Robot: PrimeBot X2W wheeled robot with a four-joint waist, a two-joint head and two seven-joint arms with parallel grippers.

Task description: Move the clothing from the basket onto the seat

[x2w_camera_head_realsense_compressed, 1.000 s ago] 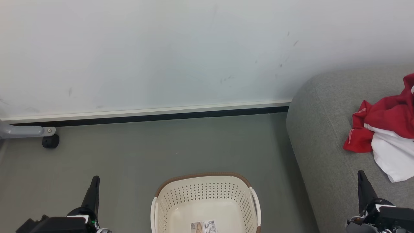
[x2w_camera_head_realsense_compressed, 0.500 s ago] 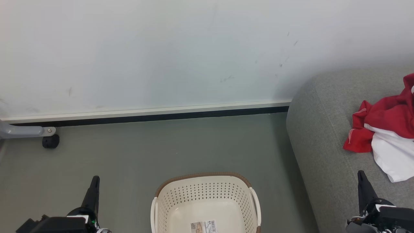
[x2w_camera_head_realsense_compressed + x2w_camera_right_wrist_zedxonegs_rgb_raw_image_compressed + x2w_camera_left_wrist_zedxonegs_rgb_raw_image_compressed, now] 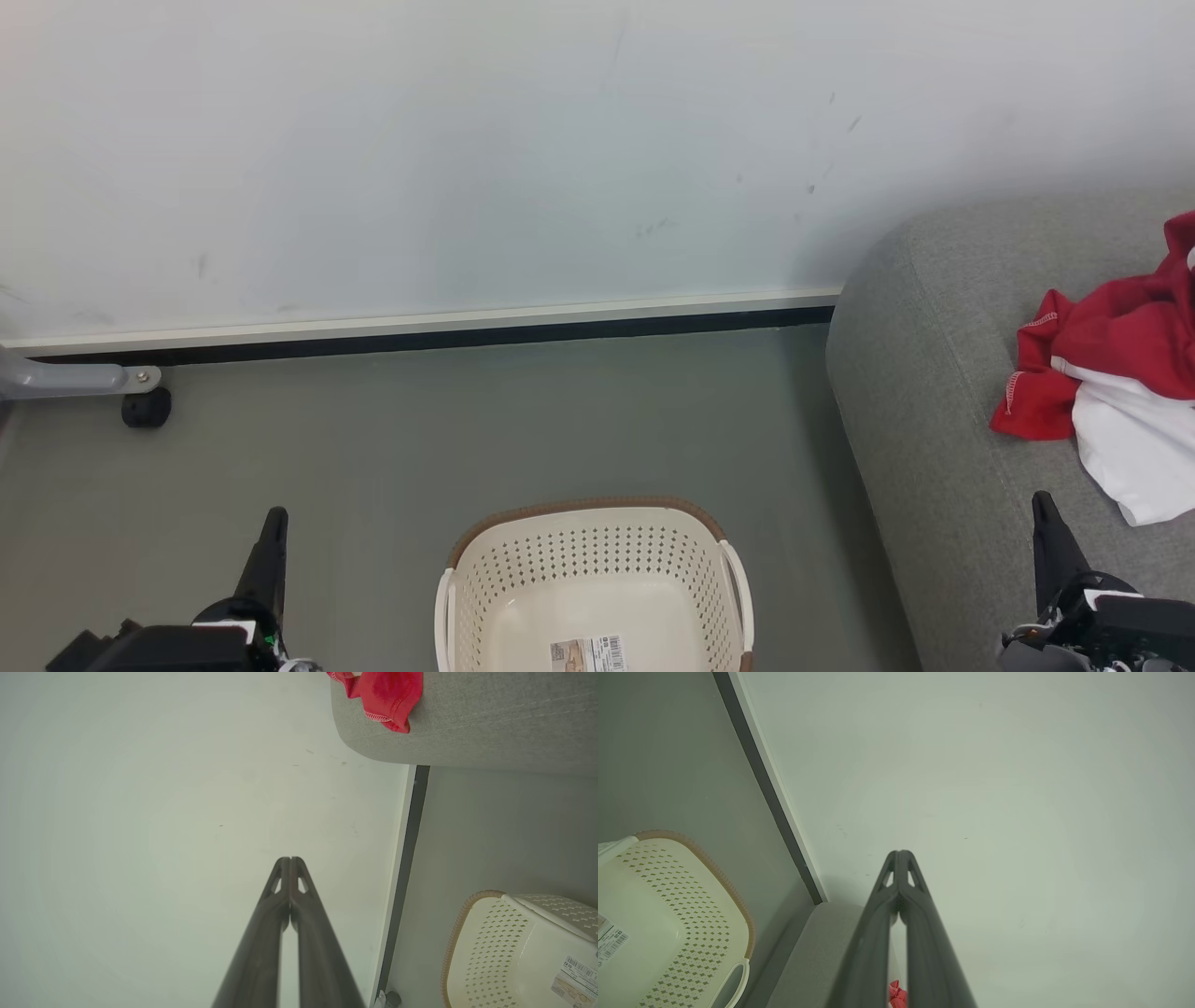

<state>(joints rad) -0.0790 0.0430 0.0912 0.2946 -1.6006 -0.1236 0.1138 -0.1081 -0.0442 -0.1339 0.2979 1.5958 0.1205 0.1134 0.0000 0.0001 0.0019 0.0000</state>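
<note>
**Clothing on the sofa, both claws closed**

A label sticker [image 3: 586, 653] is seen on the bottom of the basket [image 3: 588, 551], at the lower centre of the head view. A barcode can be made out on it, but its print is too small to be read. No other writing can be read.

The basket's brown rim is cut off by the lower edge of the frame, and its perforated walls and white side handles are shown. A wide strip of grey floor [image 3: 420, 439] is left between the basket and the dark baseboard [image 3: 420, 336], and a narrower strip between the basket and the rounded edge of the sofa [image 3: 924, 392] at the right. The clothing [image 3: 1111, 345], red with white stitched hems and plain white cloth beneath, is heaped on the sofa at the right edge of the frame, well apart from the basket.

The left claw [image 3: 274, 523] is held at the lower left over the floor, and the right claw [image 3: 1044, 509] at the lower right over the sofa. In both wrist views the fingers are pressed together and nothing is gripped.

A pale, lightly scuffed wall [image 3: 467, 140] takes up the upper half. A grey leg with a black caster [image 3: 145, 408] is seen at the left edge.
</note>
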